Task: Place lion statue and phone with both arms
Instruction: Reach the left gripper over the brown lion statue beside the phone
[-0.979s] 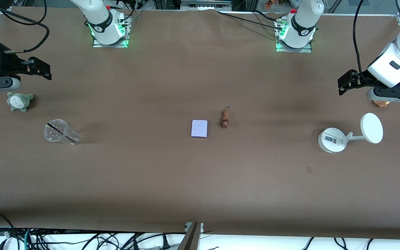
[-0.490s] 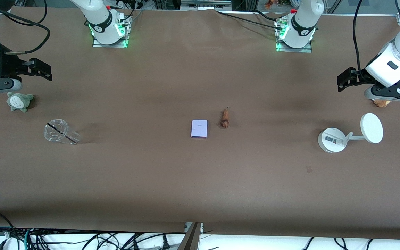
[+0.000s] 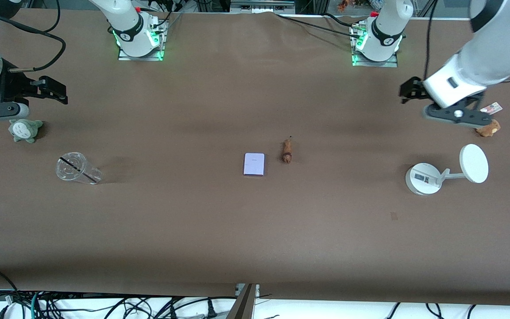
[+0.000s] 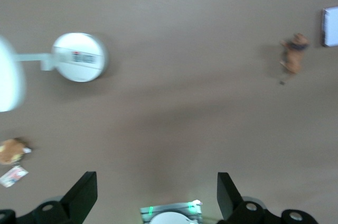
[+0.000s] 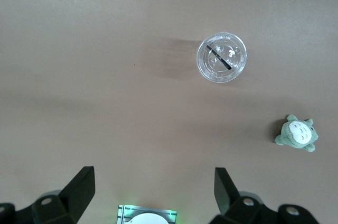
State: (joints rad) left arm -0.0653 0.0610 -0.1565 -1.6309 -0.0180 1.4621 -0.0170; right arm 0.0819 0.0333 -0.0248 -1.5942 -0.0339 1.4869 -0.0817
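jaws spread and empty on left gripper [image 3: 407, 94] and right gripper [image 3: 56, 91], over table [image 3: 255, 230] ends. phone [image 3: 254, 164] beside lion statue [image 3: 287, 151] at table middle. approach from above, one each.

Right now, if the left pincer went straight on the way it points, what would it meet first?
Probably only bare table. The left pincer, open, faces down at brown surface. The white stand and lion statue lie off to the sides, though depth is unclear.
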